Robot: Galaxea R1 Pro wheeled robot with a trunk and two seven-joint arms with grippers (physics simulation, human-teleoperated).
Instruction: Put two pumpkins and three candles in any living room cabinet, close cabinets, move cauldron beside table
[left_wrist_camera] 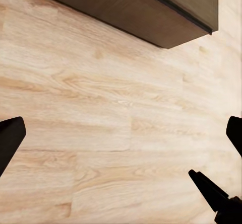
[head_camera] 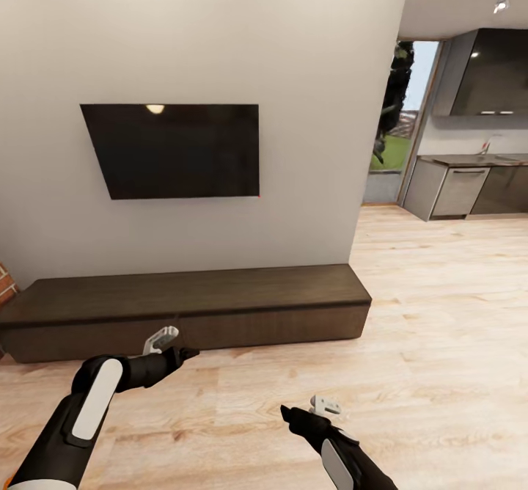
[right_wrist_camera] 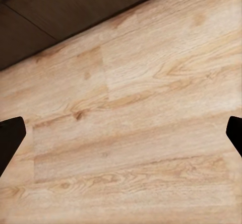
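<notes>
The cabinet point(head_camera: 191, 306) is a long, low dark-brown unit against the white wall, and its fronts sit flush and shut. My left gripper point(head_camera: 176, 348) hovers over the wooden floor just in front of the cabinet's middle, open and holding nothing. My right gripper point(head_camera: 309, 408) hangs lower and to the right, farther from the cabinet, also open and empty. The left wrist view has the cabinet's end point(left_wrist_camera: 156, 10) beyond the left gripper point(left_wrist_camera: 123, 133). The right wrist view has the cabinet front point(right_wrist_camera: 55, 12) past the right gripper point(right_wrist_camera: 123, 133). The pumpkins, candles and cauldron are out of view.
A black TV point(head_camera: 172, 151) hangs on the wall above the cabinet. A bit of red brick point(head_camera: 6, 281) shows at the left edge. To the right, light wood floor point(head_camera: 440, 314) runs toward a kitchen with grey counters point(head_camera: 469, 182) and a glass door point(head_camera: 400, 123).
</notes>
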